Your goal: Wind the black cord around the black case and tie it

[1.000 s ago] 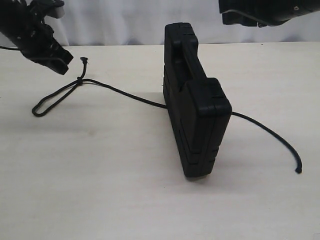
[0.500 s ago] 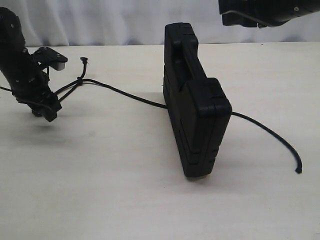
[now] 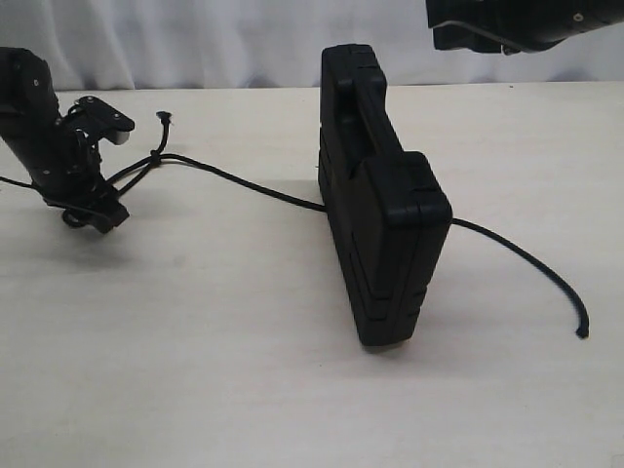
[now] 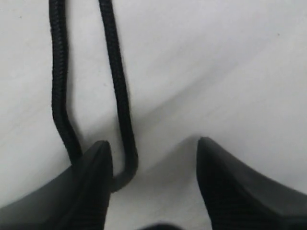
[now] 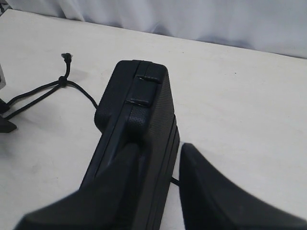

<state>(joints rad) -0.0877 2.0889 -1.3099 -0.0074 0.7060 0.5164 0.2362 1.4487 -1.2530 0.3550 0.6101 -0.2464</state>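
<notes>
The black case [image 3: 382, 210] stands on its long edge mid-table, handle slot uppermost. The black cord [image 3: 244, 182] lies on the table, passes the case at its base and ends at the right [image 3: 582, 333]. Its knot [image 3: 156, 159] closes a loop at the left, beside the frayed end [image 3: 164, 117]. My left gripper [image 3: 97, 213] is down at the loop's far bend. It is open [image 4: 151, 143], and the bend [image 4: 123, 172] lies between the fingers, close to one finger [image 4: 93, 182]. My right gripper [image 5: 160, 146] hangs open, high over the case [image 5: 139, 110].
The pale table [image 3: 244, 370] carries only the case and cord. A white curtain [image 3: 224, 44] closes off the back. The right arm [image 3: 517, 24] hangs above the back right corner. The knot [image 5: 61, 80] and loop also show in the right wrist view.
My left gripper has come down from the back left to the table at the loop's bend, then shifted slightly. The case, the cord and the right arm have stayed still.
</notes>
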